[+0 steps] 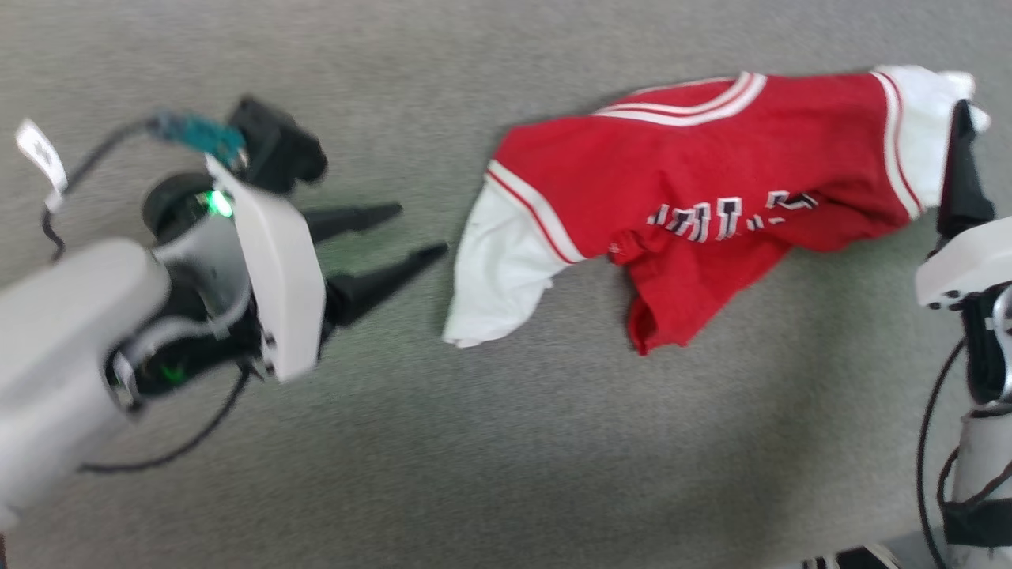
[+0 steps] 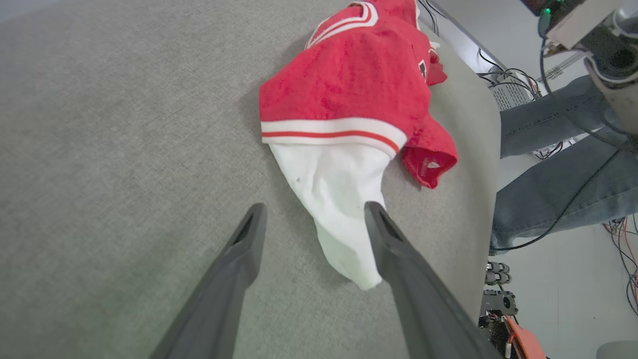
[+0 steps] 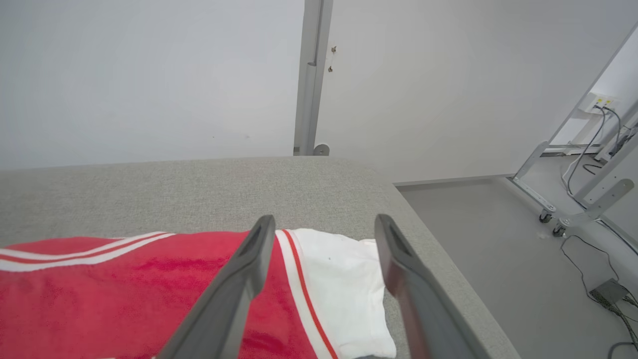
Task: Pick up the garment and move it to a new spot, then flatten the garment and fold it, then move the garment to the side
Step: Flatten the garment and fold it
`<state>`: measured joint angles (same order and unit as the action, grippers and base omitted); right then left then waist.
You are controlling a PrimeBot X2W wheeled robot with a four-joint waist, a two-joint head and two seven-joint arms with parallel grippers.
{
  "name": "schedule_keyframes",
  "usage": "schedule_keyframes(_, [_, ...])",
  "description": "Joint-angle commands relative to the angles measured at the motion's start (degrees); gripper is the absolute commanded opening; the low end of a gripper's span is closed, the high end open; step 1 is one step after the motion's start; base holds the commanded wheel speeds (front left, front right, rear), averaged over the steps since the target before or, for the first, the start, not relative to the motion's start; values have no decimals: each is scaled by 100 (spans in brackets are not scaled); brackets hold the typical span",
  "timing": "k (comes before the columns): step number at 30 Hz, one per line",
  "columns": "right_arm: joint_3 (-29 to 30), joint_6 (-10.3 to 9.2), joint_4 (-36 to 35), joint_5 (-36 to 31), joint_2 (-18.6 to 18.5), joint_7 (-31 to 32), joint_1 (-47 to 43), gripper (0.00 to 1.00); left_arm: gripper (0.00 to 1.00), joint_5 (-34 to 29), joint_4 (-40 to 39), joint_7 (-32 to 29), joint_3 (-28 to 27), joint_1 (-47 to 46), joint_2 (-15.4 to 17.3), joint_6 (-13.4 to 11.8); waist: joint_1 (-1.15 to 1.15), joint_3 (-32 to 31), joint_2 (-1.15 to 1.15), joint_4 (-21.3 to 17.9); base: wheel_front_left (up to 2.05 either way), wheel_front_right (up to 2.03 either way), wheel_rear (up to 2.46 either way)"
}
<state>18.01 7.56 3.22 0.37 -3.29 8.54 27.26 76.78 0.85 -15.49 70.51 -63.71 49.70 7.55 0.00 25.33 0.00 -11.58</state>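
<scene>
Grey table (image 1: 553,474) carries the shirt (image 1: 696,150) at upper right, stretched between left tool (image 1: 421,229) and right tool (image 3: 324,222), both spread apart.

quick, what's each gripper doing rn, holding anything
Left gripper: open, holding nothing.
Right gripper: open, jaws apart over the white sleeve of the red jersey T-shirt, not clamped.

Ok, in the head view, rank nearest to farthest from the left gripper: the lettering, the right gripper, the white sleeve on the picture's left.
From the left gripper:
1. White sleeve, just beyond its fingertips, at the shirt's left end.
2. Lettering, mid-shirt.
3. Right gripper, far right, at the shirt's other end.
</scene>
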Motion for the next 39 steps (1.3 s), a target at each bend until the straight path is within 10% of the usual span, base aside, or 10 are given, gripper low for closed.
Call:
schedule_keyframes(1, [-51,-14,-61,22,33,-57,-54,100,100,142,93,-72,24,-118,-26,-15,0,185,0,-230,0,0,0])
schedule_keyframes(15, [-343,-14,-61,437,41,-259,-285,100,100,493,447,-921,284,-49,-15,-15,0,439,0,-702,0,0,0])
schedule_keyframes(18, [-364,-14,-49,471,41,-276,-270,100,11,667,416,-982,298,23,-71,-15,0,451,0,-704,0,0,0])
schedule_keyframes(19, [-370,-14,-47,475,41,-276,-257,100,0,751,428,-959,298,16,-98,-15,0,447,0,-695,0,0,0])
schedule_keyframes(27, [-368,-14,-148,354,37,-288,-246,100,0,772,601,-375,182,-253,67,-15,0,266,0,-416,0,0,0])
schedule_keyframes(39, [-425,-14,-262,153,36,-6,-287,100,0,193,1251,640,212,-128,1281,-15,0,-185,0,220,0,0,0])
